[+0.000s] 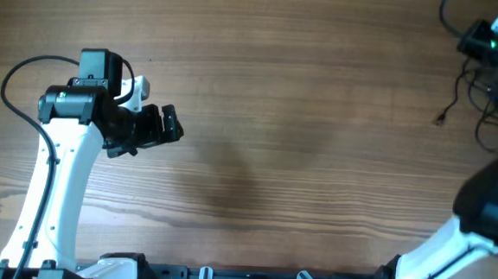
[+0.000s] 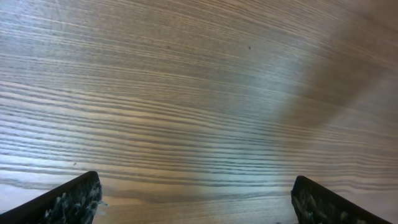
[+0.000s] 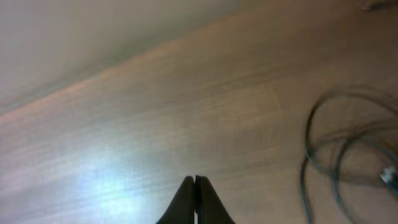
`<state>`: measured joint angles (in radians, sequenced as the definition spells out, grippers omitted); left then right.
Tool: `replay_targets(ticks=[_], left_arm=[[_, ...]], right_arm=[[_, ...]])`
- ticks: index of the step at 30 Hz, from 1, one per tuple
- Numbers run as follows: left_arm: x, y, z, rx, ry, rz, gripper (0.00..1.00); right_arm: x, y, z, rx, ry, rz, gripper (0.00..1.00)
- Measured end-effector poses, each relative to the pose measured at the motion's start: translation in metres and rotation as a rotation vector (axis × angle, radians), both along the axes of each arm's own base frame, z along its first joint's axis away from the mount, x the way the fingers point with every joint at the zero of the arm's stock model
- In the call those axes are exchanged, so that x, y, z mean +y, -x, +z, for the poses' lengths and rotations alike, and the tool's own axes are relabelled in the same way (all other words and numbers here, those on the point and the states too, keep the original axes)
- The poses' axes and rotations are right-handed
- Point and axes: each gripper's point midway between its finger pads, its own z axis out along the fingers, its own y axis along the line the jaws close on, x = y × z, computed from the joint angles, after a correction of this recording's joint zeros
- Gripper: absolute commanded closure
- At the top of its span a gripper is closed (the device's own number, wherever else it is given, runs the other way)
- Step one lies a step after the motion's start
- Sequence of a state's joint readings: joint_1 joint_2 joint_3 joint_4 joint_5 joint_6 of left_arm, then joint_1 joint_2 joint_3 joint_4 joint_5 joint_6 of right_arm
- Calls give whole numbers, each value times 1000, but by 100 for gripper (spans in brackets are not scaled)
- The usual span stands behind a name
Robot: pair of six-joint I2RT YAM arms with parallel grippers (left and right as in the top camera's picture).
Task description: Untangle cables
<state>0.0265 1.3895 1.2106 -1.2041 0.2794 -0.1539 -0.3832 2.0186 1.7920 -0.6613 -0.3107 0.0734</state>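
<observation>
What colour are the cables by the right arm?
The cables are dark blackish-green, with a silvery plug end; the right wrist view shows it best.

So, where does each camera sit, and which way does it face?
Overhead: above the table, facing straight down; shows left arm, right arm and the cables.
Left wrist: on the left gripper, facing bare wood; its open fingers show in bottom corners.
Right wrist: on the right gripper, facing across the table; its shut fingers show bottom centre.
Shared: overhead and right wrist both see the cables.
</observation>
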Motion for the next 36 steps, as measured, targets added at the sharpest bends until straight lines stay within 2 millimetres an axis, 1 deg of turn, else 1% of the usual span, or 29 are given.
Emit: replay_targets(ticks=[2, 3, 4, 6, 8, 9, 12, 13, 14, 15, 16, 17, 18, 20, 21, 22, 23, 27, 30, 32, 33, 35, 36], left_arm=[[-1, 0, 0, -1, 4, -1, 0], [-1, -1, 0, -2, 4, -1, 0], [-1, -1, 1, -6, 7, -1, 0], [-1, -3, 1, -13, 6, -1, 0], [-1, -4, 1, -19, 6, -1, 0], [-1, -5, 1, -20, 6, -1, 0], [-1, -4, 1, -19, 6, -1, 0], [-1, -4, 1, -19, 6, -1, 0], [-1, -4, 1, -19, 6, -1, 0], [-1, -4, 1, -19, 6, -1, 0], [-1, -4, 1, -19, 7, -1, 0], [-1, -4, 1, -19, 7, -1, 0], [-1, -4, 1, -19, 6, -1, 0], [-1, -4, 1, -19, 7, -1, 0], [-1, -5, 1, -20, 6, -1, 0], [-1, -4, 1, -19, 7, -1, 0], [-1, -4, 1, -19, 7, -1, 0], [-1, -4, 1, -19, 7, -1, 0], [-1, -4, 1, -19, 7, -2, 0], [-1, -4, 1, -19, 7, -2, 0], [-1, -4, 1, -19, 7, -1, 0], [-1, -4, 1, -19, 7, -2, 0], [-1, -4, 1, -19, 7, -2, 0]], right_arm=[[-2, -12, -23, 99, -27, 8, 92], [-5, -13, -36, 162, -41, 2, 92], [-7, -16, -46, 198, -50, -2, 91], [-10, -18, -57, 242, -60, -7, 91], [-13, -19, -63, 265, -61, -17, 91], [-14, -16, -69, 289, -58, -28, 88], [-22, -2, -102, 402, -35, -63, 88], [-26, 5, -116, 450, -27, -78, 88], [-29, 11, -134, 497, -20, -90, 85], [-32, 16, -147, 532, -18, -98, 83], [-35, 19, -156, 552, -17, -104, 74], [-38, 22, -164, 569, -15, -113, 62], [-40, 23, -167, 576, -18, -117, 46], [-48, 24, -167, 575, -2, -129, 27], [-51, 25, -166, 575, 10, -137, 21], [-55, 26, -166, 578, 26, -146, 12], [-60, 27, -166, 585, 46, -156, 1], [-75, 34, -166, 607, 100, -197, 0], [-94, 45, -167, 618, 89, -253, 0], [-122, 64, -167, 635, 66, -326, 0], [-132, 71, -167, 637, 55, -351, 0], [-161, 93, -168, 644, 20, -433, 0], [-169, 100, -168, 644, 8, -453, 0]])
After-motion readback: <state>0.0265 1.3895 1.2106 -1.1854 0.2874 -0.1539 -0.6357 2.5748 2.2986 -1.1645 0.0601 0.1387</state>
